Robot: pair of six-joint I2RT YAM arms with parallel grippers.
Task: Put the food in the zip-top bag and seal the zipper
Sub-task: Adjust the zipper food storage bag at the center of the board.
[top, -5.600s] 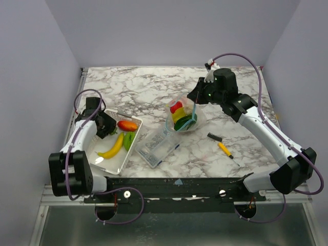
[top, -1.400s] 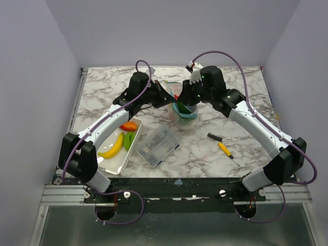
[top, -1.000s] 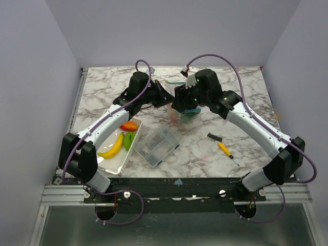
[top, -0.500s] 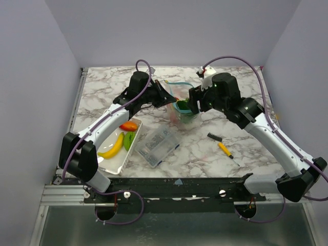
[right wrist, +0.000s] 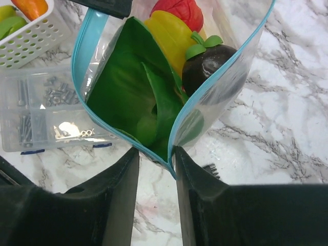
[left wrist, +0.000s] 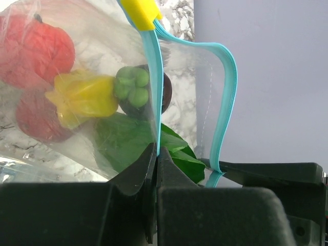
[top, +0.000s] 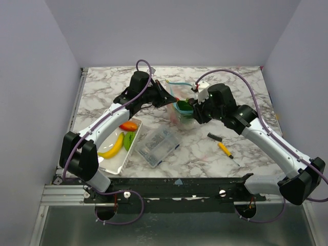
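Observation:
The zip-top bag (top: 180,108) stands mid-table with its mouth open. It holds food: red apples (left wrist: 36,43), a yellow fruit (left wrist: 84,97), a dark fruit with a green cap (right wrist: 207,61) and a green leafy piece (right wrist: 128,87). My left gripper (left wrist: 156,149) is shut on the zipper (left wrist: 155,77), below its yellow slider (left wrist: 141,13). My right gripper (right wrist: 156,151) straddles the near end of the bag mouth. Its jaws stand narrowly apart, with the folded strip (right wrist: 171,154) between them. A banana (top: 113,147), a green piece (top: 129,139) and an orange-red piece (top: 127,125) lie in the tray.
The white tray (top: 110,161) sits at the left front. A clear rigid box of screws (top: 156,145) lies just in front of the bag. A black brush and a yellow-handled tool lie to the right of the box. Both arms reach in over the table's middle.
My right gripper has drawn back from over the bag mouth to its near-right end, and its jaws have opened a little around the strip. The left gripper has moved from the tray to the bag and shut on the zipper.

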